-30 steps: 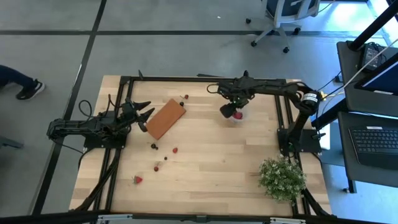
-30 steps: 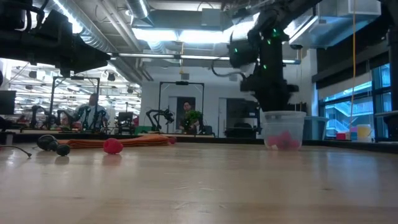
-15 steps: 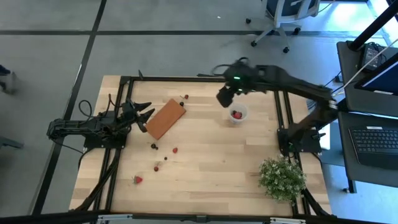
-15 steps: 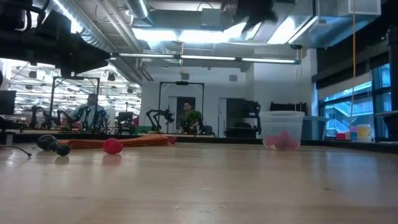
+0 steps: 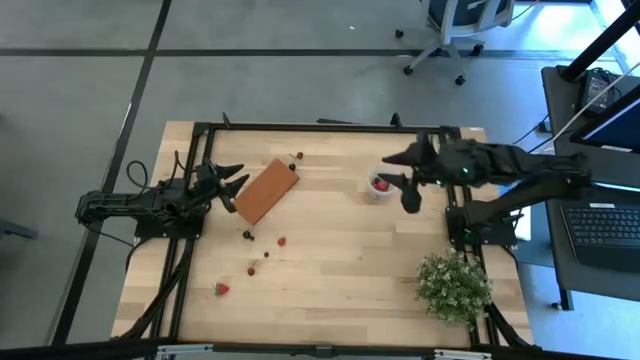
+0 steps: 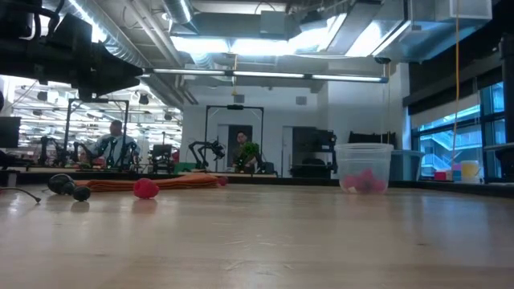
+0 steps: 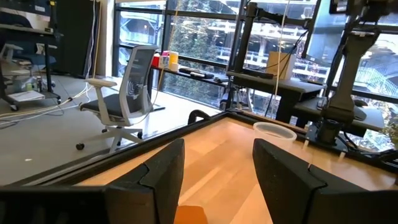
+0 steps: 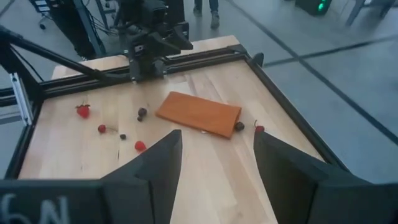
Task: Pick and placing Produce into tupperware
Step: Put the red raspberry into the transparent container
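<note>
1. The right end effector point(image 5: 405, 183) is in the right middle of the high view, just beside the tupperware point(image 5: 380, 185). Its two fingers are apart and hold nothing.
2. The tupperware is a small whitish cup on the desk point(image 5: 340, 280). In the high view it sits in the upper right part of the desk.
3. Red produce lies inside the cup. In the low view the cup point(image 6: 365, 167) is at the right, and pink-red shapes show through its side.
4. The left end effector point(image 5: 232, 184) waits at the left side of the desk in the high view. Its fingers are spread apart and empty, with the tips close to the orange block point(image 5: 266, 190).
5. The orange block lies flat and tilted, in the upper left part of the desk.
6. More berries lie loose on the desk. A red strawberry point(image 5: 221, 288) is near the lower left of the desk.
7. A small red berry point(image 5: 282, 241) and a dark berry point(image 5: 248, 235) lie below the orange block.
8. Two more berries point(image 5: 296, 156) sit by the top corner of the block.
9. In the low view, a red berry point(image 6: 145, 189) and dark berries point(image 6: 71, 189) show at the left.
10. A green plant point(image 5: 454, 286) stands at the lower right corner of the desk.
</note>
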Controlling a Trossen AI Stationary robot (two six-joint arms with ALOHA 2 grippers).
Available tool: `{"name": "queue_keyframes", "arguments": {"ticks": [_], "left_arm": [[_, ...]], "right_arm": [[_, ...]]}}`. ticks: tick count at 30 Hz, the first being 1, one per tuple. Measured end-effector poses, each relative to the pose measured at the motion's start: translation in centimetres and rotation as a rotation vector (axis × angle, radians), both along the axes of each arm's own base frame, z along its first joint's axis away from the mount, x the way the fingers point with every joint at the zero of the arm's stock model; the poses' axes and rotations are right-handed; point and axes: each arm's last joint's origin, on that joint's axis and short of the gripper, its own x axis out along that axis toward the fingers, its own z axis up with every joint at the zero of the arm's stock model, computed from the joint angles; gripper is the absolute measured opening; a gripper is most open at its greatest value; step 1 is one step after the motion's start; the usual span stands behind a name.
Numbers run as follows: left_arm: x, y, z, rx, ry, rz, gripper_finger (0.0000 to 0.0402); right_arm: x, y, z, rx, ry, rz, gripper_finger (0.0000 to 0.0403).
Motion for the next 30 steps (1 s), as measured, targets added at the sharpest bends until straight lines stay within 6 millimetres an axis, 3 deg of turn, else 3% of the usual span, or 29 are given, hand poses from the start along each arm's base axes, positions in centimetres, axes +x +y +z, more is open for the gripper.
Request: {"name": "queue_keyframes", "arguments": {"ticks": [7,12,17,25,30], "left_arm": [[0.1,-0.2,0.0,0.003,0.001,-0.087,0.0206],[0.1,-0.2,0.0,0.002,0.000,-0.093,0.0234],[0.2,-0.4,0.2,-0.061,-0.064,-0.179,0.0236],[0.1,-0.7,1.5,0.064,-0.127,-0.264,0.0233],[0.4,-0.7,2.4,0.001,0.070,-0.265,0.0233]], "right_arm": [[-3.6,-0.2,-4.1,0.025,-0.011,-0.012,0.0202],[-5.2,-0.3,-6.9,0.018,-0.104,-0.004,0.0202],[-6.5,-0.6,-9.3,0.003,-0.215,-0.004,0.0202],[-7.6,-1.5,-10.7,-0.017,-0.402,-0.067,0.0202],[-7.7,-2.0,-10.2,-0.032,-0.464,-0.109,0.0202]]}}
